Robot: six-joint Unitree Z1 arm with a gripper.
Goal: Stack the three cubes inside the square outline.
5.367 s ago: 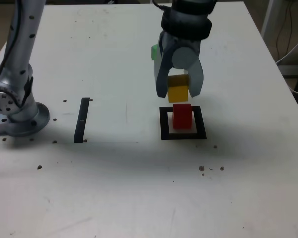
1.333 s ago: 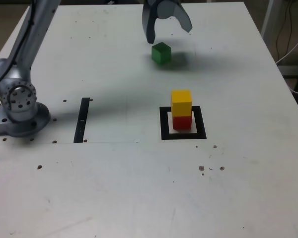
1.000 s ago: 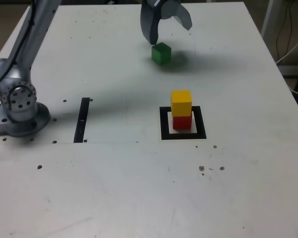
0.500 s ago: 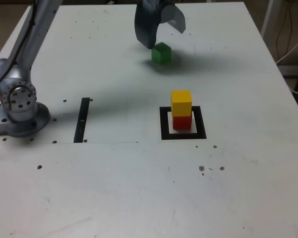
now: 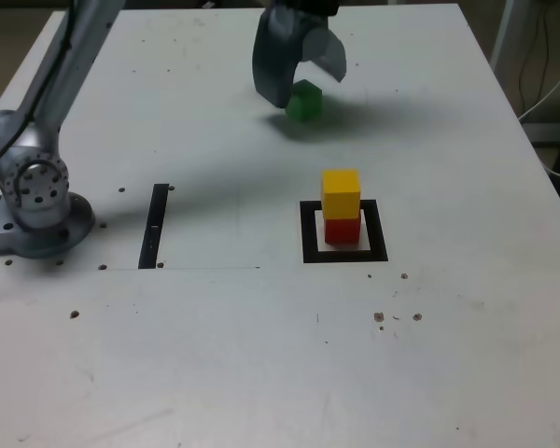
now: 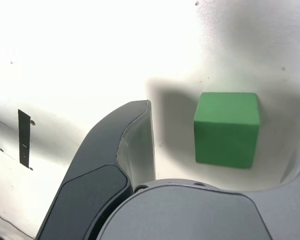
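Silver-grey metal arm point(image 5: 70, 65) on a round flanged base point(image 5: 37, 224), its shoulder joint cap ringed with small dark screw holes. The hand point(image 5: 299, 79) has two curved, smooth blue-grey fingers point(image 6: 117, 165).

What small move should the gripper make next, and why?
Probably lower a little further, then close on the green cube. The open gripper brackets it without gripping, and the yellow cube already sits on the red cube in the square outline.
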